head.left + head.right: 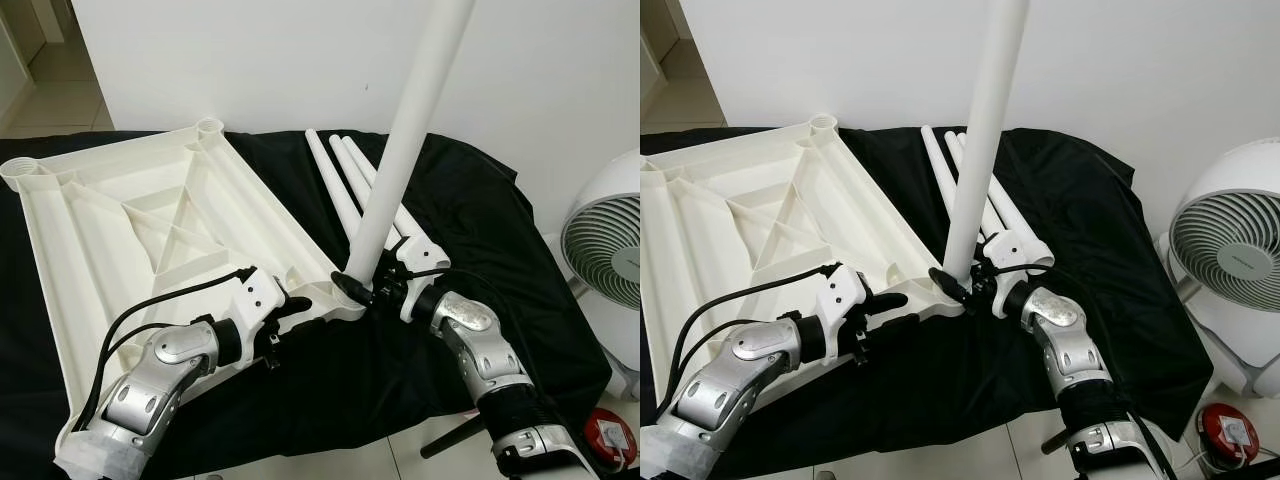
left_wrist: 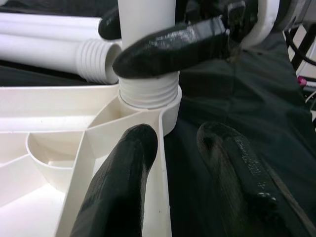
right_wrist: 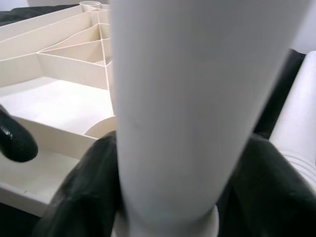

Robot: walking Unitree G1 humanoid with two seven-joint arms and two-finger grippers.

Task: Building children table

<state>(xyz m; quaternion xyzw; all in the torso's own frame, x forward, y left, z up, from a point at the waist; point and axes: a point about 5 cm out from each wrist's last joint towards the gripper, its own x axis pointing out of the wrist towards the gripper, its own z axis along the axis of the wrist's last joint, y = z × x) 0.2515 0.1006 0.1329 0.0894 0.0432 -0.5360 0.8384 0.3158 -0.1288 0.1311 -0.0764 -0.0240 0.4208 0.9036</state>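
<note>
No readable writing anywhere on the parts; the white fan (image 1: 1230,255) off to the right of the tabletop has a small logo on its hub, too tiny to make out.

The white plastic tabletop (image 1: 150,220) lies upside down on a black cloth (image 1: 480,250), ribbed underside facing up, with round leg sockets at its corners. One white table leg (image 1: 405,140) stands in the corner socket (image 2: 168,106) nearest the robot, threaded end down. Its long axis runs nearly vertical, leaning a bit to the right and away from the tabletop as it goes up past the top of the head views. In the left wrist view some thread still shows above the socket rim, so it isn't seated all the way.

The right tool (image 1: 372,288) is clenched around that leg just above the socket, one black finger on each side. The left tool (image 1: 300,305) sits at the tabletop's edge right beside that same corner, fingers (image 2: 118,192) spread, one over the rim wall and one outside it, gripping nothing.

Three spare legs (image 1: 340,175) lie flat on the cloth just behind the socket corner, pointing away from the robot, threaded ends towards the robot.
</note>
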